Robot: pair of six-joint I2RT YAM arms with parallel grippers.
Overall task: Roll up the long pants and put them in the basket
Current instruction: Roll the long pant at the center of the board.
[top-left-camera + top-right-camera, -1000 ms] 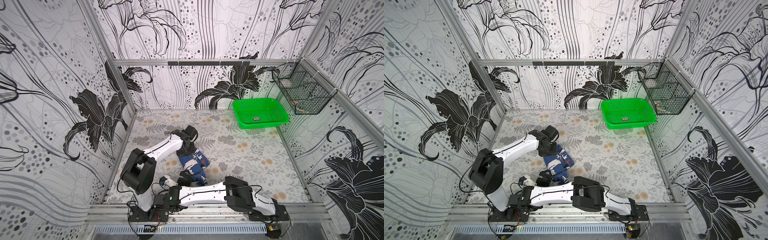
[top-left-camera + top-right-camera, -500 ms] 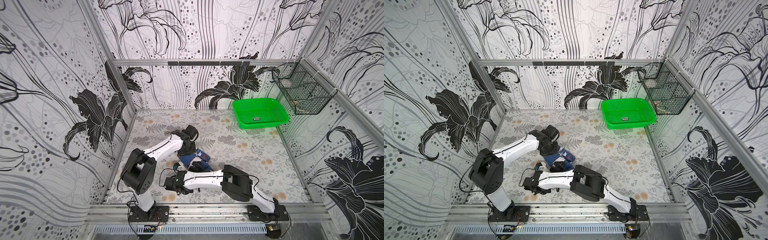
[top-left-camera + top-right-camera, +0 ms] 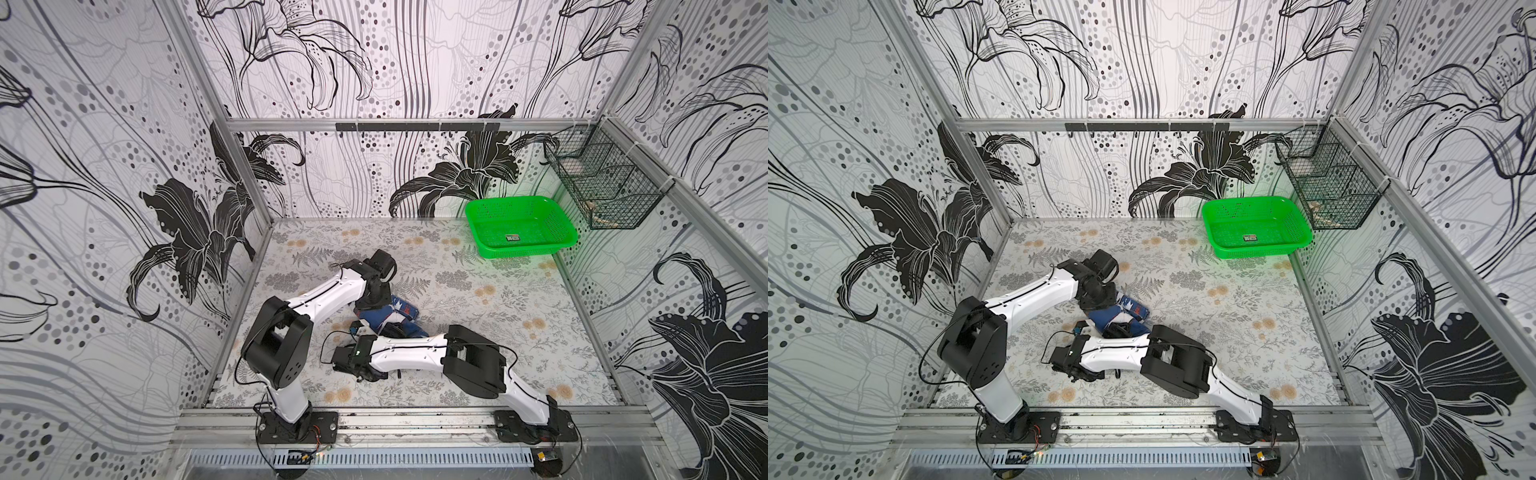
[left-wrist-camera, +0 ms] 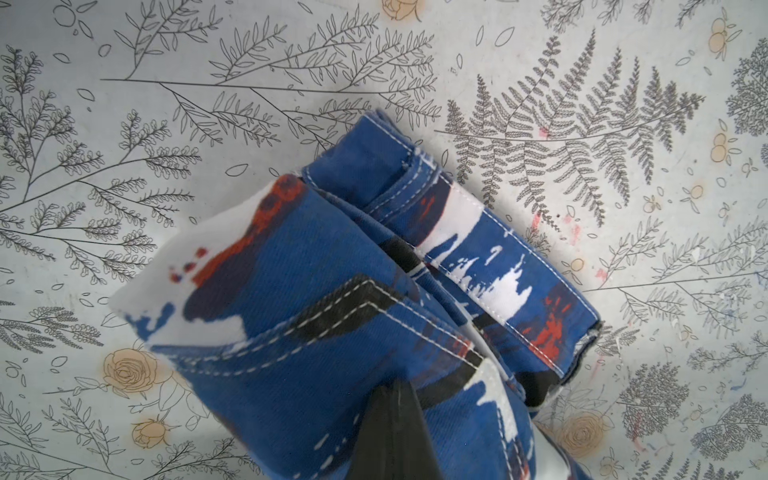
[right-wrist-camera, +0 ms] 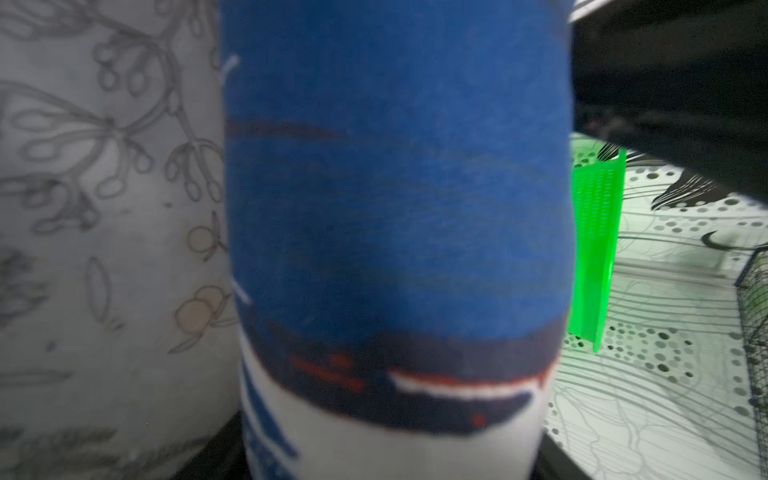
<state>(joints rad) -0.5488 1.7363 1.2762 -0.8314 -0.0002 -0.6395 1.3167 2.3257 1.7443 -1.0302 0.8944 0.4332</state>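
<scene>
Right now the long pants [image 3: 388, 318] lie bunched into a short, thick roll near the middle of the table [image 3: 478, 299], between my two arms. My left gripper [image 4: 392, 411] is fully closed, and its dark tips come down onto the blue cloth at the roll's far end. I cannot tell whether any fabric is pinched between them. My right gripper [image 3: 391, 331] is at the other side of the roll, mostly hidden under my own forearm in both top views. From my right wrist the roll [image 5: 395, 208] fills the picture, blurred and very close, so I cannot tell whether that gripper has hold of the cloth. A green basket [image 3: 523, 251] sits well apart in the far corner.
</scene>
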